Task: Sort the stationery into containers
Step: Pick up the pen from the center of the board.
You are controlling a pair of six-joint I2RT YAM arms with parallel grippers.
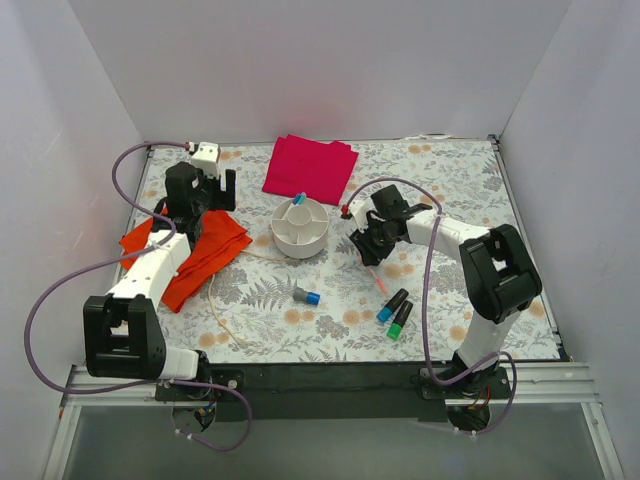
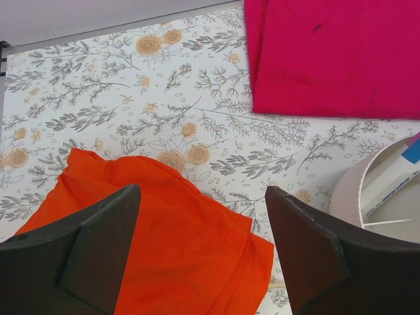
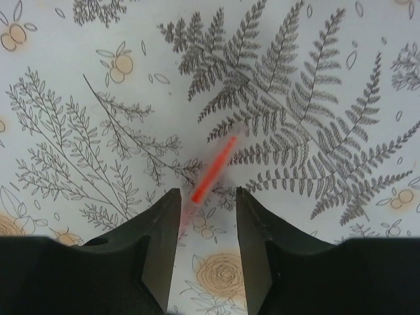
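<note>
The white compartment dish (image 1: 300,232) stands mid-table with a blue-capped pen (image 1: 299,201) in it. Its rim (image 2: 348,190) and that pen (image 2: 394,174) show in the left wrist view. My right gripper (image 1: 363,246) is open just right of the dish. A thin pink pen with a red tip (image 3: 215,169) lies blurred between the jaws (image 3: 205,197), close to the left finger; it also shows in the top view (image 1: 379,279). A blue-capped marker (image 1: 392,305), a green-capped marker (image 1: 401,322) and a grey-blue stub (image 1: 306,296) lie on the mat. My left gripper (image 1: 215,190) is open and empty (image 2: 202,197) above the orange cloth.
An orange cloth (image 1: 195,255) (image 2: 164,243) lies at the left under my left arm. A magenta cloth (image 1: 310,165) (image 2: 335,59) lies at the back, behind the dish. White walls close the table on three sides. A thin pale cord (image 1: 220,305) curves across the mat.
</note>
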